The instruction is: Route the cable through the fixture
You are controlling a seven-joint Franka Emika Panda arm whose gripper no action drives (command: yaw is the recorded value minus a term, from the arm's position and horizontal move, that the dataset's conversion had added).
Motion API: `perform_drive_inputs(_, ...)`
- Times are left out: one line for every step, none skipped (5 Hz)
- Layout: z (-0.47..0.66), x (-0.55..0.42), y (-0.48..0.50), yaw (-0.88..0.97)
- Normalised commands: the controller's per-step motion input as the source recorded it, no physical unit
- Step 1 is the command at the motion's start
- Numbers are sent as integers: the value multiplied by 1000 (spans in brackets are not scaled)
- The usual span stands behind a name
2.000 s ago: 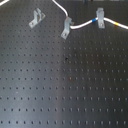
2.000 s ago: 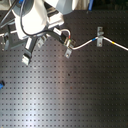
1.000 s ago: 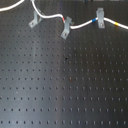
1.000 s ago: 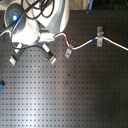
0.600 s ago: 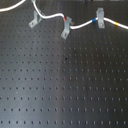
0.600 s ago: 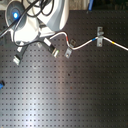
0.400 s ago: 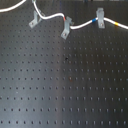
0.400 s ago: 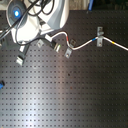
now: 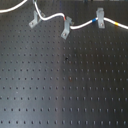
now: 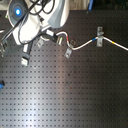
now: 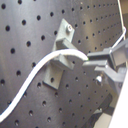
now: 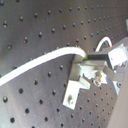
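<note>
**Cable pinched at the fixture**

Cable (image 9: 50,16) runs along the upper edge of the first exterior view, across the black desk (image 9: 65,85). In the first wrist view the hand (image 11: 102,60) is closed on the cable partway along its length, just beside the fixture (image 11: 59,55).

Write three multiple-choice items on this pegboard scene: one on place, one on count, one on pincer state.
1. The upright grey metal clip is the clip furthest toward the first exterior view's: A left; B right; C bottom.
2. Clips on the black perforated board: A two; B three; C five.
3. The pincer is: A open; B shut on the long white cable; C shut on a clip.
B: the wide-footed tilted clip and the narrower tilted clip lie leftward of it there.
B: three show.
B: both wrist views show it clamping the cable.
</note>
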Motion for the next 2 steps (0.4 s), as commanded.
perform_drive_inputs(177,-196,-102,-171)
perform_drive_inputs(250,-163,49,103)
